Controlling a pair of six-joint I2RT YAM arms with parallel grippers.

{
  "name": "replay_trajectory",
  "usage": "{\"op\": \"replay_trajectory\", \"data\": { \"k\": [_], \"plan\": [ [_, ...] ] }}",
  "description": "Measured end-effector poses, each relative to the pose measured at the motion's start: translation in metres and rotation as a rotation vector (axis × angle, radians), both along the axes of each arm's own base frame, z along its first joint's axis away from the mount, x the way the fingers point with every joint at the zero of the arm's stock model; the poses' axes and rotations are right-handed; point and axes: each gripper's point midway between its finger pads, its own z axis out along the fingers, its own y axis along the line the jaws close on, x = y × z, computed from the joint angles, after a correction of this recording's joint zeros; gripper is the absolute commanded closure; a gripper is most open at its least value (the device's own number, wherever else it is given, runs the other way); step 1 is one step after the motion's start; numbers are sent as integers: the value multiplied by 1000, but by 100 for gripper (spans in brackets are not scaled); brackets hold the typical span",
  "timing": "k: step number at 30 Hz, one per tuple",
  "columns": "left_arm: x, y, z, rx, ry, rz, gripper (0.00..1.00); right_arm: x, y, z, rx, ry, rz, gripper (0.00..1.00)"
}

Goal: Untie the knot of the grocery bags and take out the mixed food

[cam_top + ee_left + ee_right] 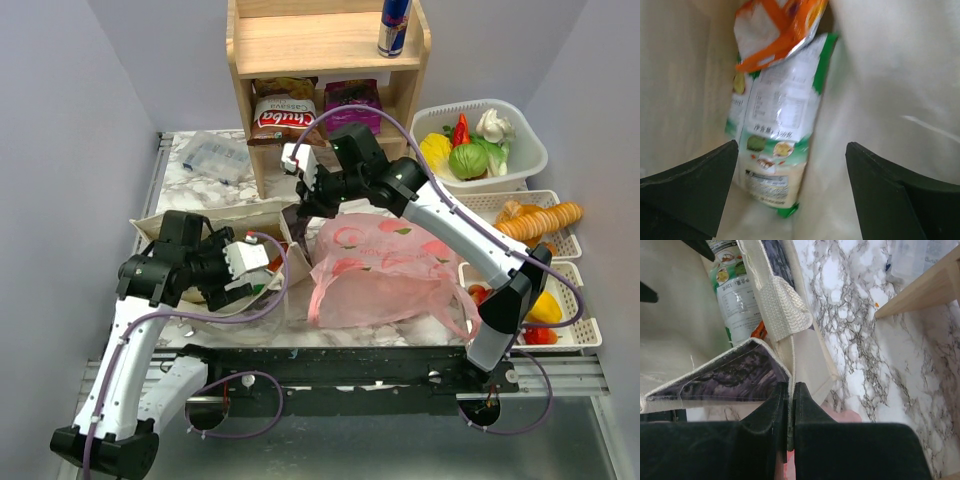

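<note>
Landmark: I take the canvas tote (262,215) as my reference. It lies on the marble table (865,350) with its mouth open.
Left gripper: my left gripper (791,150) is reaching into the tote's mouth. Its jaws are spread wide and touch nothing.
Snack bag: a green-and-white snack bag (782,135) lies inside the tote, straight ahead of the left jaws. Its lower end sits in the gap between them, apart from both fingers (690,190).
Orange packet: an orange packet (775,30) lies deeper in the tote, overlapping the snack bag's far end.
Right gripper: my right gripper (790,410) is at the tote's rim, on the edge towards the pink bag. Its jaws are pressed together and pinch the tote's cloth edge where the seam runs down between them.
Webbing handle: the webbing handle (782,310) is stitched to the tote's rim just beyond the right jaws. It lies between them and the snack bag.
Pink bag: the pink bag (380,270) lies crumpled on the table just beside the tote, on the right gripper's side. Neither gripper holds it.
Knot: I cannot make out the knot in any view.
Wooden shelf: the wooden shelf (330,50) stands just behind the tote.
White basket: the white basket (530,150) holds vegetables. It stands well apart from the tote, beyond the pink bag.
</note>
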Motion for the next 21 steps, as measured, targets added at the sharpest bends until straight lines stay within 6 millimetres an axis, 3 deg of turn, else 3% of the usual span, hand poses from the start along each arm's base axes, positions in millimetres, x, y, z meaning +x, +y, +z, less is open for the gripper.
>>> {"op": "replay_trajectory", "data": {
  "k": [3, 6, 13, 18, 20, 21],
  "plan": [
    [9, 25, -32, 175, -11, -17, 9, -1, 3, 0, 8, 7, 7, 99],
    [15, 37, -59, 275, 0, -56, 7, -1, 5, 0, 17, 15, 8, 99],
    [38, 13, -69, 221, -114, -196, 2, -4, 9, -1, 31, 47, 15, 99],
    [58, 17, -120, 323, -18, -239, 3, -5, 9, -1, 31, 53, 18, 99],
    [68, 21, -140, 366, 29, -240, 9, -4, 10, -4, 27, 59, 17, 99],
    [75, 22, -144, 382, 25, -235, 17, -4, 11, -7, 24, 62, 16, 99]
  ]
}}
